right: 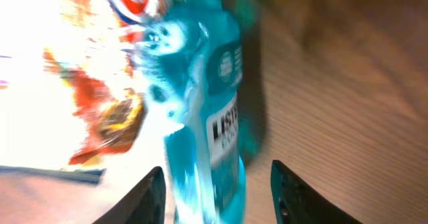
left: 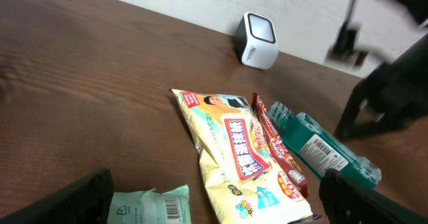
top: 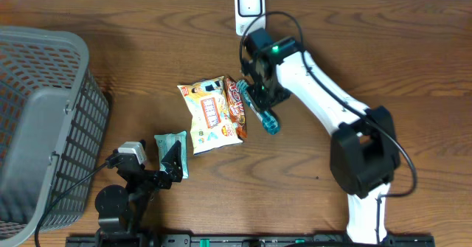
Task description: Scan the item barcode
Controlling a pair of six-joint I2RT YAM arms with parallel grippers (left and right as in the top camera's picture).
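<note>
Teal plastic mouthwash bottle [top: 270, 122] lies flat mid-worktop, long axis running far-left to near-right, white printed label facing sideways; which end carries the cap cannot be told. Right end effector [right: 217, 184] hangs over it, jaws spread wider than the bottle, a gap showing on one side. Red foil snack packet [top: 236, 103] sits just beside the bottle's left flank, next to a yellow-and-white snack bag [top: 209, 114]. Bare wooden worktop [top: 413, 63] lies to the right and near side. White boxy scanner [top: 249, 7] stands at the far edge. Left end effector [top: 174, 169] rests wide apart beside a pale-green packet [top: 168, 142], a grey wire basket [top: 37, 114] far left.
</note>
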